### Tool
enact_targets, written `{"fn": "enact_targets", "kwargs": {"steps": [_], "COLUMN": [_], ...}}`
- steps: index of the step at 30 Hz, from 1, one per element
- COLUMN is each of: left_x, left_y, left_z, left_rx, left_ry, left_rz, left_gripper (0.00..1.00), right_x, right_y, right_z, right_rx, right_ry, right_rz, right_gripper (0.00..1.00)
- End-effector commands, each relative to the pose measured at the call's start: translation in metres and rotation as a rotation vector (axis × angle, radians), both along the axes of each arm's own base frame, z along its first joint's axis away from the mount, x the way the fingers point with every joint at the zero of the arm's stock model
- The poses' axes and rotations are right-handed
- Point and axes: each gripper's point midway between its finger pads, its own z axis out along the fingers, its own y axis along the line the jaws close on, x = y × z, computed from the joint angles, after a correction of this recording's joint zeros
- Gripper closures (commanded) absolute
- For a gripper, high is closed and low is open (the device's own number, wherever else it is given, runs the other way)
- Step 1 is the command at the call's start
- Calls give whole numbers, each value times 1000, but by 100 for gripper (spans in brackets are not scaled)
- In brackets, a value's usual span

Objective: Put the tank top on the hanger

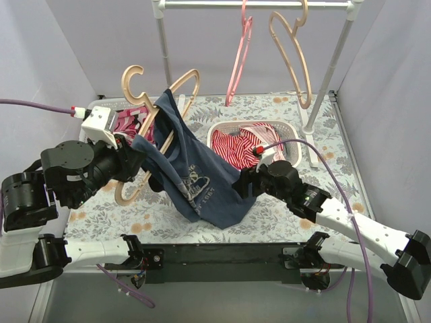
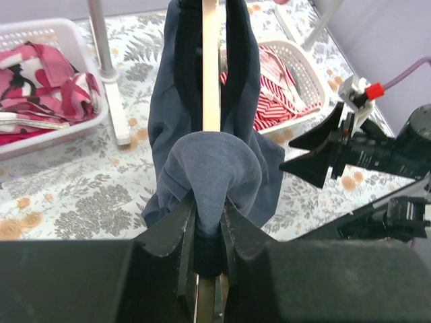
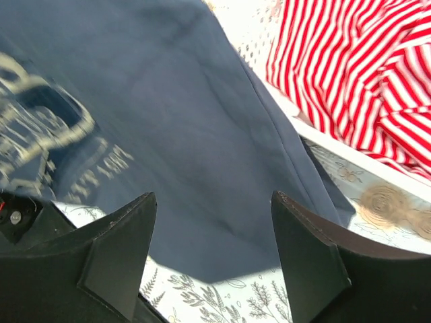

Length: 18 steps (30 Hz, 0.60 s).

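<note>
The navy tank top hangs draped over a tan wooden hanger held above the table at the left. My left gripper is shut on the hanger's bar and a fold of the tank top; in the left wrist view the hanger runs up between two strips of the tank top. My right gripper is open and empty just right of the tank top's lower part. In the right wrist view the tank top fills the space beyond the spread fingers.
A white basket with the red-and-white striped garment sits at centre right. Another basket with pink-and-red clothes stands at the far left. A rack at the back carries a pink hanger and a second tan hanger.
</note>
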Motion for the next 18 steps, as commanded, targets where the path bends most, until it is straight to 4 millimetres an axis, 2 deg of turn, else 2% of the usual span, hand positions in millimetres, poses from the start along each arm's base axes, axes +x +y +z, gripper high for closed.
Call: {"fn": "enact_targets", "kwargs": {"steps": [1,2,4,6,7,8,9,10,11,12,16,18], "left_x": [13,16,21,24,25,25,26,27,28,29,33,34], "left_y": [22,25,25,26,27,27,27,27,26,26,23,21], "left_z": [17,19,27,36,43,47,52,57,61,64,75,81], "left_rx": [48,57,63,61,49,44,37,29,22,18,18,9], "left_ry": [-69,-80,-105,-137,-149,-159,-175,-184,-195,-205,-239,-253], "left_rz": [108,133,152,163,169,170,171,172,173,178,175,172], "left_gripper": [100,100,100,100,100,100,100,100,100,100,100,100], "right_x": [2,2,5,2,3,3,3,3,0,-2,-17,-13], "right_y": [20,26,33,44,49,57,64,70,83,92,141,169], "right_z": [-2,0,-11,-13,-23,-19,-28,-28,-20,-27,-29,-28], "right_rx": [41,60,45,50,30,41,25,27,44,29,6,11], "right_ry": [18,15,37,59,83,79,95,97,81,97,99,107], "right_rz": [54,68,83,117,124,139,148,156,182,196,302,345], "right_gripper": [23,23,23,23,23,23,23,23,24,24,25,25]}}
